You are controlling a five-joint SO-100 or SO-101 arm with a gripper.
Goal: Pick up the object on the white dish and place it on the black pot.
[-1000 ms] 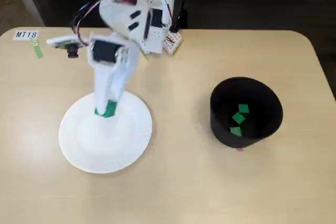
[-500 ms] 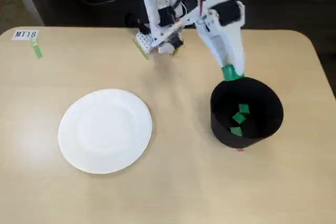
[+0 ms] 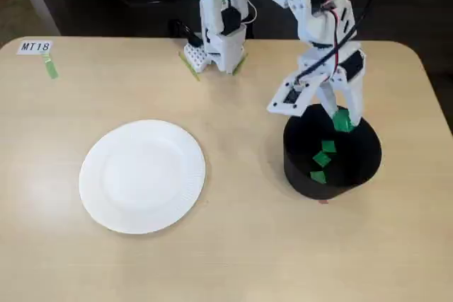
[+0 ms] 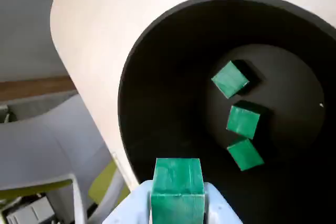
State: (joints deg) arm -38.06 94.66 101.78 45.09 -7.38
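The white dish (image 3: 142, 176) lies bare at the left of the table in the fixed view. The black pot (image 3: 333, 155) stands at the right. Three small green cubes lie inside it, at the top (image 4: 229, 78), middle (image 4: 243, 121) and bottom (image 4: 245, 153) of the wrist view; they also show in the fixed view (image 3: 322, 160). My gripper (image 3: 308, 115) hangs over the pot's far rim with its jaws closed on a green cube.
The arm's base (image 3: 221, 40) stands at the table's back edge. A small label (image 3: 35, 47) with a strip of green tape lies at the back left corner. The table's right edge is close to the pot.
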